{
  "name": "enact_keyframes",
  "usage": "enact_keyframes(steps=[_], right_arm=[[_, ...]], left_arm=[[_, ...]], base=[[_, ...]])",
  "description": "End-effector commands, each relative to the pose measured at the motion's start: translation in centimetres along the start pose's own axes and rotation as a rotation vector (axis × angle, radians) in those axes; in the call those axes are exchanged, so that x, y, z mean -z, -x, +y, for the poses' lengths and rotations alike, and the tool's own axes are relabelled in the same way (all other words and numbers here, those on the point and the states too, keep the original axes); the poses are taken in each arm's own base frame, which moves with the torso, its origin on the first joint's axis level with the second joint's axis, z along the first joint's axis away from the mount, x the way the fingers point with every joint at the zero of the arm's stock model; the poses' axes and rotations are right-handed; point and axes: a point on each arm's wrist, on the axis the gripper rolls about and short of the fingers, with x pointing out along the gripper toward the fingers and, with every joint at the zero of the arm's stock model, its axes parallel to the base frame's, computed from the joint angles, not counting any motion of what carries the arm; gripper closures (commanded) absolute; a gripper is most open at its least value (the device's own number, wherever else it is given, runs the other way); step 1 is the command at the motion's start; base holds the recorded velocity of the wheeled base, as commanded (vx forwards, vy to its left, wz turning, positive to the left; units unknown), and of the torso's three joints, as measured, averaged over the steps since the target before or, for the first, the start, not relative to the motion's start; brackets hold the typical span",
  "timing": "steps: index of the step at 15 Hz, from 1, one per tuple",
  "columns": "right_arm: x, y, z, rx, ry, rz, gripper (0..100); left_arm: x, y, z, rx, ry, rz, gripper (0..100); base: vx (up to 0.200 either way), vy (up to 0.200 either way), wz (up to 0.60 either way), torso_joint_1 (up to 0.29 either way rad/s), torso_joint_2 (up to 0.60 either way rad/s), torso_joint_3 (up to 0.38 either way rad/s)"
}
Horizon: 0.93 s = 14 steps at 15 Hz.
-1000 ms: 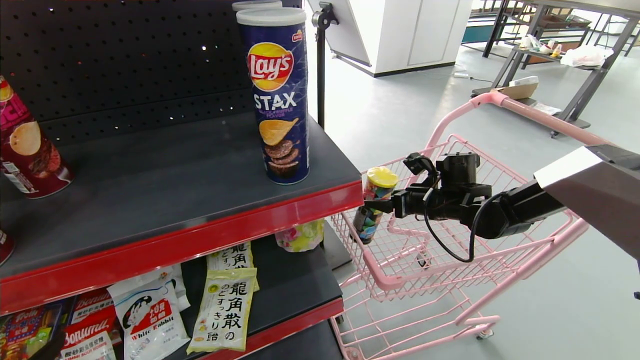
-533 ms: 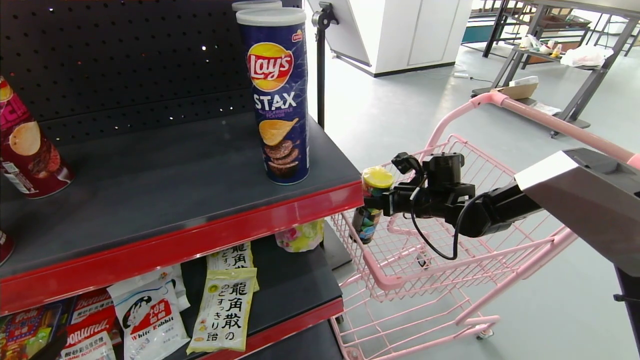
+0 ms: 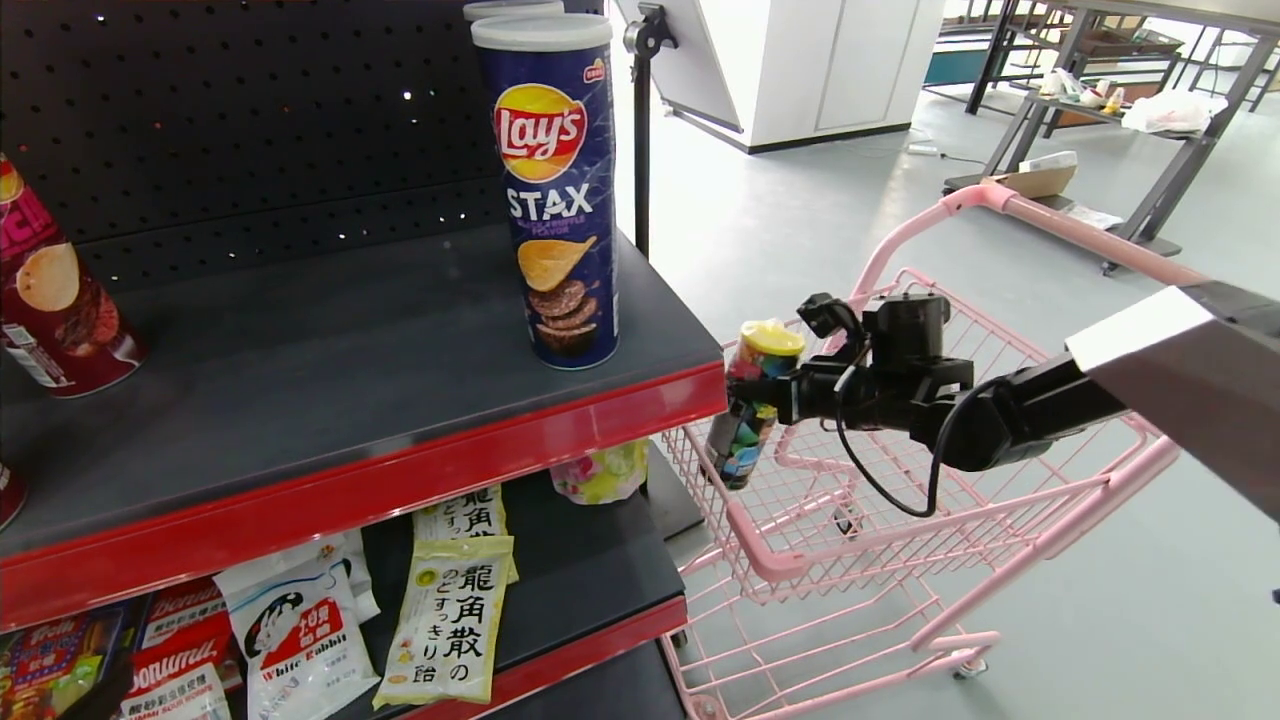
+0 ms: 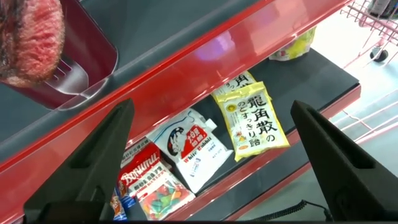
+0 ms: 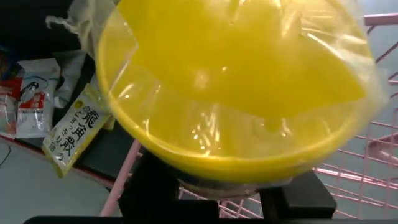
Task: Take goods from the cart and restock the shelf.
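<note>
The right claw [image 3: 768, 395] grips one tube [image 3: 740, 445] with a yellow lid. The tube hangs tilted over the cart's [image 3: 900, 545] front corner, just beside the shelf's [image 3: 330, 340] red edge. On top stand two blue cans [image 3: 560, 200] and two red cans [image 3: 55, 290], with wide bare room between. The left claw [image 4: 211, 106] is spread wide, holding nothing.

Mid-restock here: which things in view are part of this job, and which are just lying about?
In the job:
right gripper, shut on the yellow-lidded candy tube
pink cart
top shelf

Lying about:
blue chips canisters
red chips canisters
yellow candy bags
cardboard box behind the cart
</note>
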Motion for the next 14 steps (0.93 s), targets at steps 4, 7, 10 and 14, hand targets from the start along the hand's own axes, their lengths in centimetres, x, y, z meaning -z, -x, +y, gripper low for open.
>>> enact_keyframes(steps=[4, 7, 10, 14], right_arm=[[-8.8, 15.8, 2.9, 0.264, 0.113, -0.265, 100], [-7.0, 21.7, 5.7, 0.58, 0.073, -0.269, 100], [-4.8, 29.9, 11.0, 0.649, 0.06, -0.196, 100], [-2.0, 36.5, 16.4, 0.649, 0.08, -0.116, 100]], left_arm=[[-0.1, 0.1, 0.0, 0.004, 0.003, -0.01, 0], [-0.3, 0.2, 0.1, 0.0, 0.008, -0.025, 0], [-0.8, 0.3, 0.1, 0.046, 0.042, -0.065, 0], [-0.8, 0.8, 0.2, 0.045, 0.056, -0.099, 0]], base=[[0.0, 0.0, 0.0, 0.0, 0.0, 0.0], [0.0, 0.0, 0.0, 0.0, 0.0, 0.0], [0.0, 0.0, 0.0, 0.0, 0.0, 0.0], [0.0, 0.0, 0.0, 0.0, 0.0, 0.0]])
